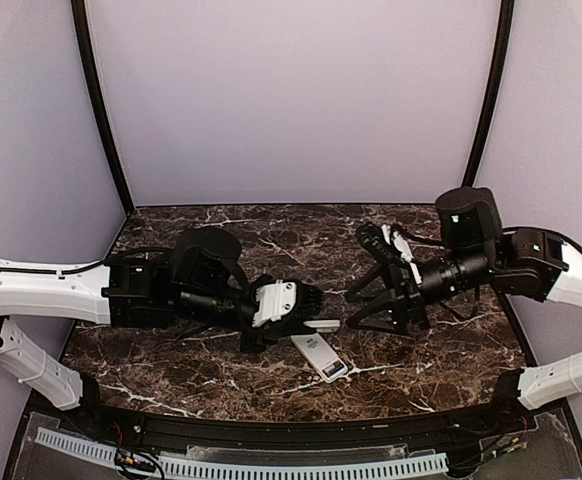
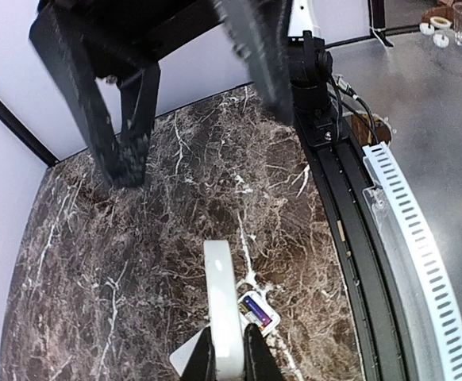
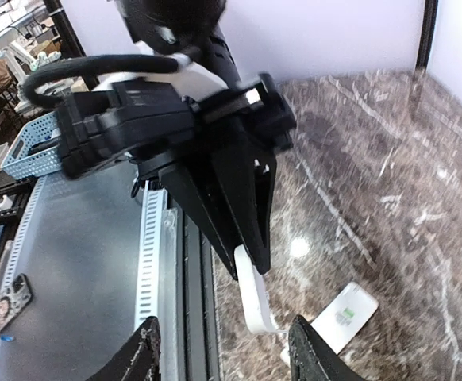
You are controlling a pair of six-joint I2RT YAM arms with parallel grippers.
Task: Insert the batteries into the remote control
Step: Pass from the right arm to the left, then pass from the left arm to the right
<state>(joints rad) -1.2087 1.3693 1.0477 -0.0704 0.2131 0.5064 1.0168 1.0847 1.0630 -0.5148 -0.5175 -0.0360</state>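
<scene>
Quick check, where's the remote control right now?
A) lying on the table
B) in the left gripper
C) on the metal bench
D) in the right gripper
A: the remote control lies flat on the marble table, while the left gripper pinches only a slim white strip.

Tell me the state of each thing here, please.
remote control: lying flat, battery compartment open
battery: seated in that compartment
white cover: off the remote control, gripped at one end
left tool: shut on the white cover
right tool: open, empty
</scene>
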